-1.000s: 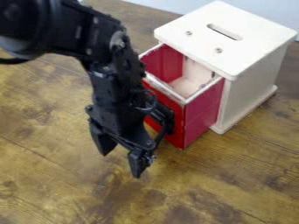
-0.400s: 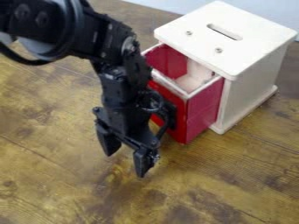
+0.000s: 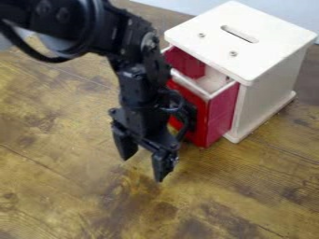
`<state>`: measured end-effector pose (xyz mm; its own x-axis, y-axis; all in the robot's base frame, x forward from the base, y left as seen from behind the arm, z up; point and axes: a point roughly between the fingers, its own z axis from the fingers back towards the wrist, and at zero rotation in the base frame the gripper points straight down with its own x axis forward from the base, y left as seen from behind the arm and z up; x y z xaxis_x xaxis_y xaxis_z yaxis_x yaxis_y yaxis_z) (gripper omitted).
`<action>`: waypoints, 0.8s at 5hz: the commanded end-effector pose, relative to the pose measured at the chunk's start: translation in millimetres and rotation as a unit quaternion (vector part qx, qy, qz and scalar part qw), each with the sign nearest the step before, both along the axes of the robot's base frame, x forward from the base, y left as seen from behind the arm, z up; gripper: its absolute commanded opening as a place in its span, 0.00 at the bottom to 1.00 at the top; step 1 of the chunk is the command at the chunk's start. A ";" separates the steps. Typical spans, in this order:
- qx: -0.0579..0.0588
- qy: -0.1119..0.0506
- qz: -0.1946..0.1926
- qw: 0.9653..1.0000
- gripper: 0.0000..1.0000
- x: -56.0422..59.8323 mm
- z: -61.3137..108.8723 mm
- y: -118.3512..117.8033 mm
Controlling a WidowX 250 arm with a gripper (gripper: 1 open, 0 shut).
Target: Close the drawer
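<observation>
Roughly at the centre of the frame, the black gripper [image 3: 145, 160] points straight down at the wooden table [image 3: 62, 187], its two fingers spread wide and holding nothing. Bare tabletop runs across the whole left and lower part of the picture, giving free room on those sides. At upper right stands the white cabinet [image 3: 256, 56], with a slot in its top. The red drawer [image 3: 210, 114] sticks partway out of the cabinet toward lower left, pale pink inside showing; its long axis runs from upper right to lower left. The arm and gripper stand directly before the drawer's red front, covering its left part; whether they touch it cannot be told.
</observation>
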<state>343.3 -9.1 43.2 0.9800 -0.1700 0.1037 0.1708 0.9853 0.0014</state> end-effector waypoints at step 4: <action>-0.005 -0.025 0.000 1.000 1.00 32.3 21.2 17.6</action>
